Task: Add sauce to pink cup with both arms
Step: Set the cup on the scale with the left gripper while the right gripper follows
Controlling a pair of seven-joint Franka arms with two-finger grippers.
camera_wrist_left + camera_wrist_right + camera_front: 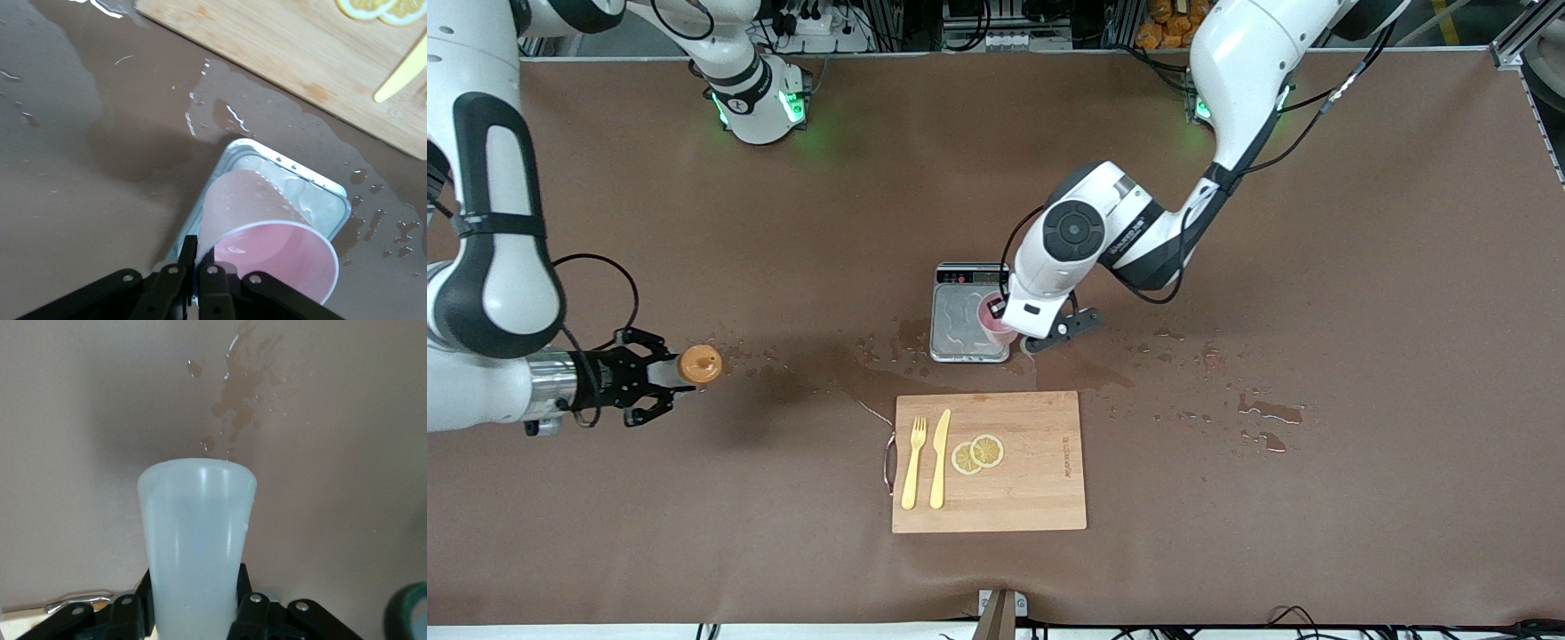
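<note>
Pinching the pink cup (267, 247) by its rim over the scale (963, 311), the left tool (200, 263) held it tilted (the right tool (660, 378) grasped the sauce (694, 365)).

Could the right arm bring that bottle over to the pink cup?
Probably yes: the right gripper holds the sauce over bare table, nothing stands between it and the pink cup, held by the left gripper.

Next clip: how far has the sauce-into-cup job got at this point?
Done: both pickups. The left claw is shut on the pink cup's rim, tilting it over the grey scale. In hand: the right claw grips the sauce bottle near the right arm's end of the table, well apart from the cup. Left: bring bottle and cup together and squeeze; no sauce is visible in the cup yet.
</note>
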